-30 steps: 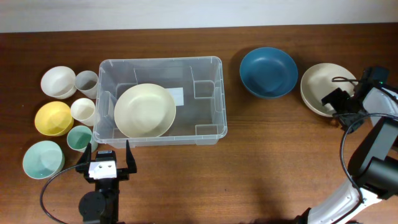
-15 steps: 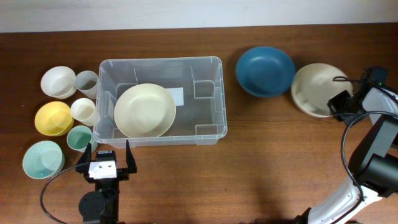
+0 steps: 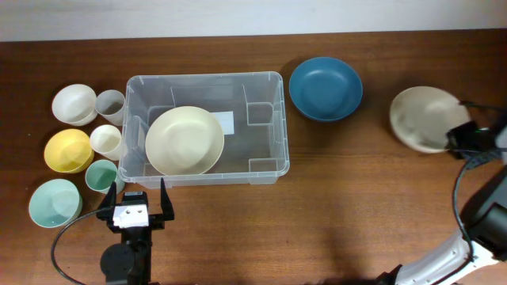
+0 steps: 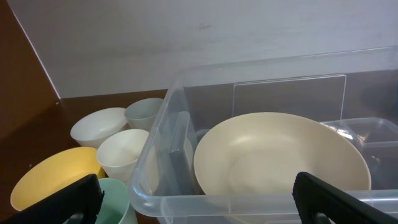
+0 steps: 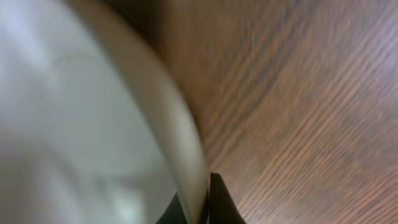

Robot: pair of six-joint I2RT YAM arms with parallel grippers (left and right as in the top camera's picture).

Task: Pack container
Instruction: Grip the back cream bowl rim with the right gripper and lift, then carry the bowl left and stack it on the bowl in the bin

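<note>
Right of the container (image 3: 261, 162), past a blue bowl (image 3: 325, 89), a beige bowl (image 3: 424, 119) is being clamped by the right end effector (image 3: 462, 140), the left end effector (image 3: 141, 193) being held open, empty.

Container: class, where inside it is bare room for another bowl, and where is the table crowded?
Free: the container's right half, beside the cream bowl; also the table between blue bowl and beige bowl. Crowded: the small bowls left of the container.

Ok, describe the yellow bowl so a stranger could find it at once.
Find the clear container. Left of it sits a cluster of small bowls and cups; the yellow bowl lies between a white bowl and a mint bowl. It is the only yellow piece.
</note>
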